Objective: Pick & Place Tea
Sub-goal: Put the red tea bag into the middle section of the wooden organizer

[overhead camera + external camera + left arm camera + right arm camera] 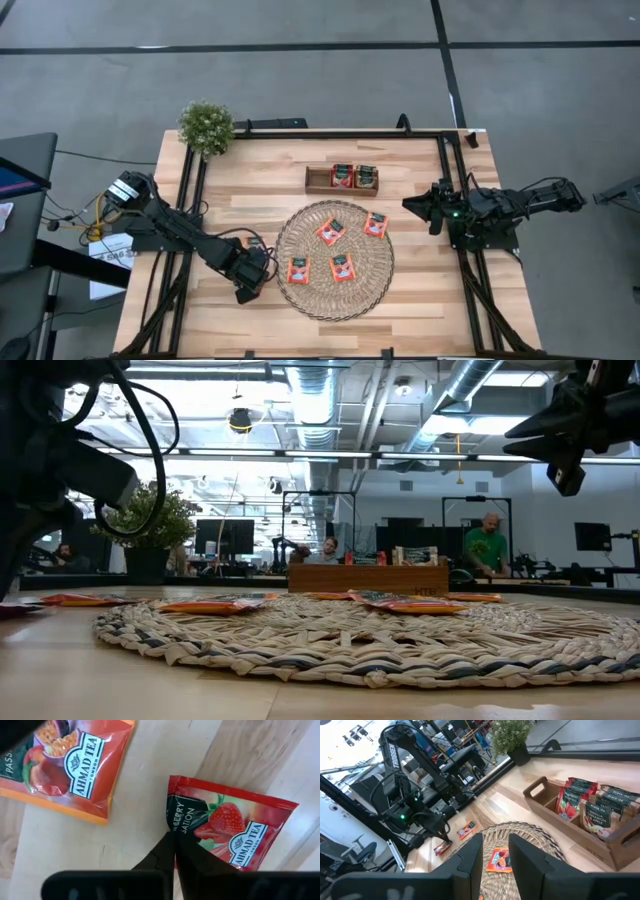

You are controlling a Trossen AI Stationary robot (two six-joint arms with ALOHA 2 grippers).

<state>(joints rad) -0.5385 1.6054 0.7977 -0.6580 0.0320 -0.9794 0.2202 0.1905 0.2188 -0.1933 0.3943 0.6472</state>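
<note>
A red strawberry tea sachet [235,832] lies on the wooden table left of the round woven mat [335,290], and my left gripper [174,836] is shut on its edge, pointing down. An orange sachet [70,765] lies flat on the table close by. In the high view my left gripper [250,285] hides the held sachet. Several more sachets [331,231] lie flat on the mat. Others stand in the wooden tray [318,180] behind it. My right gripper [496,840] waits open above the table's right side, holding nothing. My left gripper pinches the red sachet's short edge [172,826] between its two fingertips, coming from above and pointing down. The foil is crinkled at the pinch. The sachet still lies flat on the table, stretching away from the fingers.
A potted plant [206,127] stands at the table's far left corner. The black frame rails [190,200] run along the left and right edges. The wooden tray [580,837] holds upright sachets in its compartments. People sit at desks in the room beyond the table.
</note>
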